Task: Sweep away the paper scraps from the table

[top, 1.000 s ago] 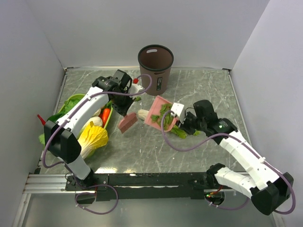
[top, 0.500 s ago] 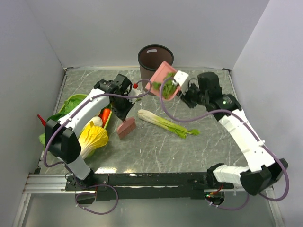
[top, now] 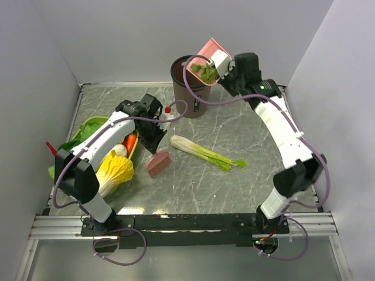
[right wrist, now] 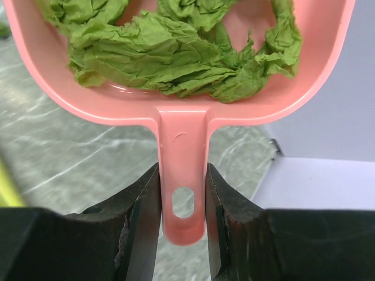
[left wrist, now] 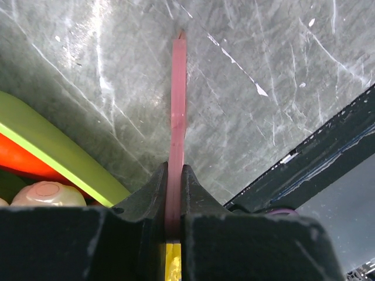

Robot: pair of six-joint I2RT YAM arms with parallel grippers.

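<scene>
Right fingers (right wrist: 143,211) pinch a pink dustpan (right wrist: 181,146), scraps (right wrist: 176,58) heaped just beyond them, above a bin (top: 190,93). Left fingers (left wrist: 153,193) pinch a brush (left wrist: 177,88). Only tipping seems left.

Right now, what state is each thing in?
bin, upright, open.
dustpan, tilted above the bin, loaded.
scraps, heaped in the dustpan.
right hand, shut on the dustpan's handle.
brush, held low by its handle.
left hand, shut on the brush.
leek, lying flat on the table.
</scene>
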